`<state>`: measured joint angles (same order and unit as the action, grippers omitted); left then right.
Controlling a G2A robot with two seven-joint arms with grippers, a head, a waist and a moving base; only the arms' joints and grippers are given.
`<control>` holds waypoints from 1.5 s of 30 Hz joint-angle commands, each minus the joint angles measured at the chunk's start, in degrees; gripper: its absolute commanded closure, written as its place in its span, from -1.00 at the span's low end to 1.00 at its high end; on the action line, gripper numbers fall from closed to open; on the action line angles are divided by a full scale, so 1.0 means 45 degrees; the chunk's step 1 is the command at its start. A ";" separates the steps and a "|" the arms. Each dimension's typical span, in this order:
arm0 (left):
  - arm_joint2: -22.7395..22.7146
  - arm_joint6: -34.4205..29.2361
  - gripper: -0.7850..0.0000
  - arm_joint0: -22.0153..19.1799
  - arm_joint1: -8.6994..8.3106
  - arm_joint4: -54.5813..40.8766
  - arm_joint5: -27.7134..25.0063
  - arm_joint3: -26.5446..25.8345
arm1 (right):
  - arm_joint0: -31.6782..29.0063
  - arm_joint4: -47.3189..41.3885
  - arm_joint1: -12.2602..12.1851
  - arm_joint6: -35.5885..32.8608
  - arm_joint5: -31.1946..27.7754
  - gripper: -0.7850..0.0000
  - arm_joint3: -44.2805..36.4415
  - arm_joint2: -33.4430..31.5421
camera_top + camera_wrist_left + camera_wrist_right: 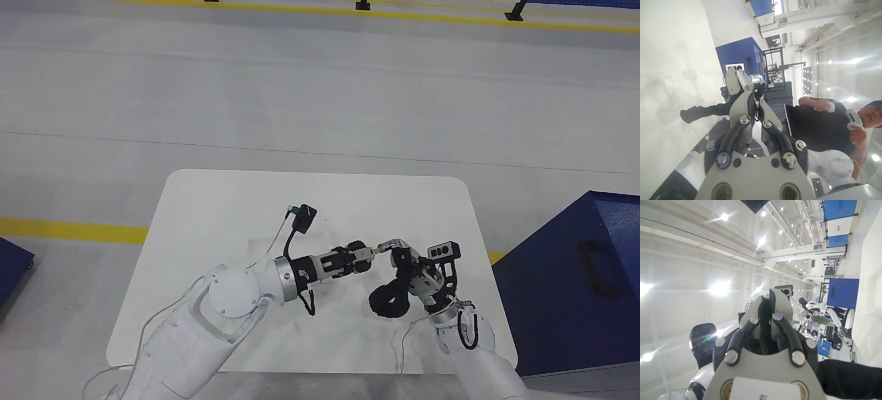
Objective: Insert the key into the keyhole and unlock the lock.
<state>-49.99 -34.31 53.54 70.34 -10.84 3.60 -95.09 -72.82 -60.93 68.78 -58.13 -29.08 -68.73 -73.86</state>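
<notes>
The white table (220,220) lies beneath the lock, and both arms meet above its near part, so the work is done in the air rather than on the surface. A blue cabinet (590,285) stands well to the side of the lock, off the table and out of the way.

The right gripper (768,295) is closed on the black fabric sleeve of the lock (745,81), a bright metal cylinder. It holds the lock clear of the table with the round keyhole (749,87) end turned toward the other arm, which I judge is meant to give that arm a straight line in.

The left gripper (753,97) sits directly in front of that end, its fingers drawn nearly together on a thin metal piece with a ring-shaped edge, which I take to be the key (756,107). Its fingertips are just beside the keyhole face. The key's blade is hidden by the fingers, so whether it has entered cannot be told.

Nothing else stands between key and lock. The crowding comes from the grippers themselves: one finger of the right gripper runs along the lock's body just beside the keyhole end, leaving little room for turning.
</notes>
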 commanded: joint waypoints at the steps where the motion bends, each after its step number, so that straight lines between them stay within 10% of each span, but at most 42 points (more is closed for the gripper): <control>1: -0.0054 -0.0014 1.00 0.0001 -0.0013 0.0359 -0.0147 0.0025 | -0.0006 0.0012 0.0007 -0.0045 0.0204 1.00 -0.0018 -0.0027; 45: 0.0058 -0.3074 1.00 -0.0960 -0.0147 0.6078 -0.3891 0.0380 | 0.0220 0.0210 -0.0155 -0.1286 0.6624 1.00 0.0183 -0.0700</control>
<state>-49.73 -48.00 49.25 69.73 15.86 -13.35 -93.56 -71.85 -59.94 68.09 -63.93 0.27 -67.89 -77.00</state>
